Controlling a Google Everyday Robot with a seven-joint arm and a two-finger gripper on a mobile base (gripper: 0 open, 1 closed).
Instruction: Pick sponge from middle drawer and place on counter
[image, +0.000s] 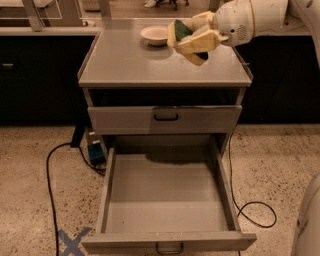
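Sponge (183, 29) sits clamped in my tool (189, 41), its dark green face showing between the 2 yellow fingers (202, 44), which are closed on it with only the sponge between them. The tool hangs near the front edge of the tabletop (130, 65), well in front of the white bowl (155, 35) and clear of the surface, so the sponge is in the air and not yet set down. Below, the middle drawer (167, 200) stands pulled out with its grey floor bare, so I judge the picking done and the placing to be the step in hand. To do it well I would lower straight down over open metal, choosing a spot right of or in front of the bowl so that nothing nudges it, and keeping well inside the edge. I would bring the sponge down until it touches or nearly touches the tabletop before spreading the fingers, since so light a thing could bounce if dropped from here. It looks tilted in my grip, so levelling the wrist first should help it land flat. After letting go I would lift straight up, so the soft body is not dragged along by a finger.
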